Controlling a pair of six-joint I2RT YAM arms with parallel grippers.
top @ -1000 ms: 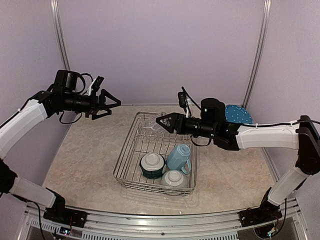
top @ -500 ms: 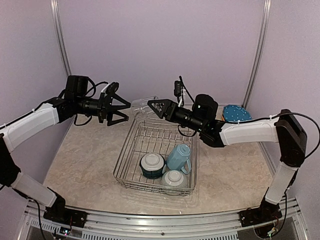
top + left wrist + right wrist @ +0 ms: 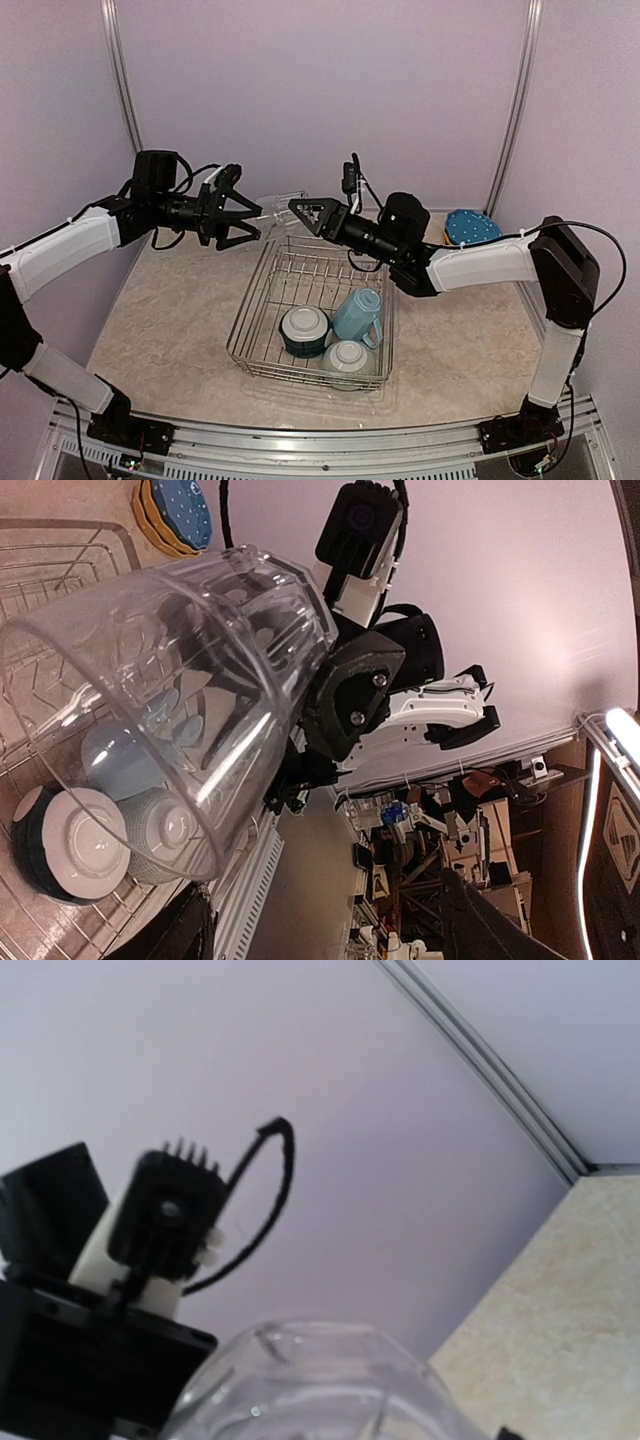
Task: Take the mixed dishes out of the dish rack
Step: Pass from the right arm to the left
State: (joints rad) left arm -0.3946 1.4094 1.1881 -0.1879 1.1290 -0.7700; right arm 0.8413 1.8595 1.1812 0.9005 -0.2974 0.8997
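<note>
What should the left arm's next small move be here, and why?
Probably ease the open left end effector forward until it straddles the rim of the clear glass. The right end effector holds the glass by its base in mid-air, mouth towards the left arm, which is not yet touching it.

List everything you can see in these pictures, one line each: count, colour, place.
clear glass: one, transparent, in mid-air over the rack's far end
dish rack: one, silver wire, mid-table
mug: one, light blue, in the rack
bowls: two, one dark teal with a white base, one whitish-grey, rack's near end
blue plate: one, far right of table
yellow-orange plates: under the blue plate, count unclear
table: one, beige marbled
right gripper: black, fingers shut on the glass's base
left gripper: black, fingers open, facing the glass's mouth
</note>
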